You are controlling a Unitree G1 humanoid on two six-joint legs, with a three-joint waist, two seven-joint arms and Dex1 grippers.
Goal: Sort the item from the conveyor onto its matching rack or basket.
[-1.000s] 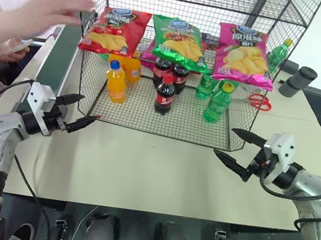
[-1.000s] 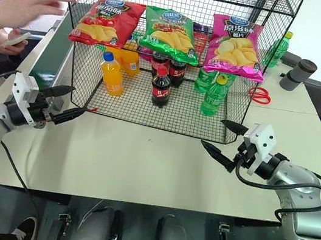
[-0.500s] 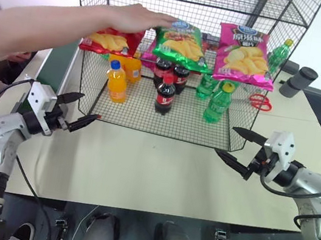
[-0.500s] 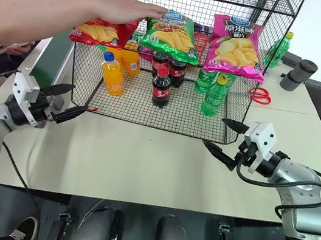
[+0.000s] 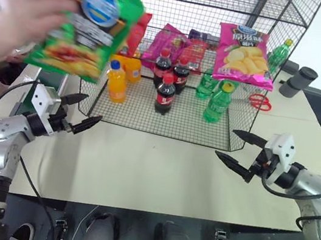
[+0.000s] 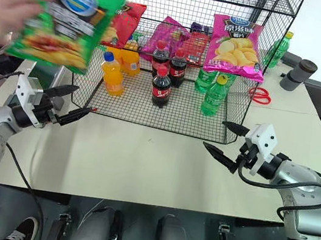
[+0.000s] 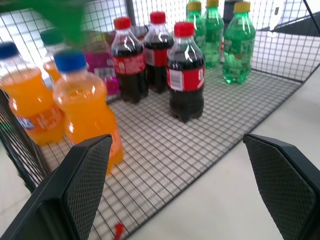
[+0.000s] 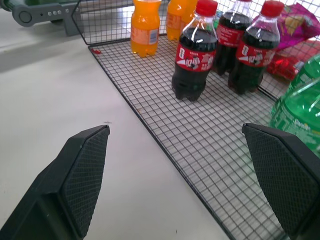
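Observation:
A person's hand (image 5: 17,16) holds the green crisp bag, the item (image 5: 87,21), in the air at the upper left, in front of the black wire rack (image 5: 199,0). The bag hides most of the conveyor; its grey end (image 8: 42,11) shows in the right wrist view. My left gripper (image 5: 88,111) stands open and empty over the table, below the bag and by the rack's left front corner. Open and empty too, my right gripper (image 5: 225,144) is near the rack's right front corner.
On the rack's shelf lie a red crisp bag (image 5: 140,30) and a pink crisp bag (image 5: 245,48); smaller bags (image 5: 170,44) lie low down, behind the bottles. Orange (image 5: 116,82), cola (image 5: 164,95) and green bottles (image 5: 217,103) stand on its bottom tier. Red scissors (image 5: 260,101) lie to the right.
The person's hand has lifted the green bag off the rack's shelf and carried it up and to the left. Smaller bags behind it now show. Both grippers stay put.

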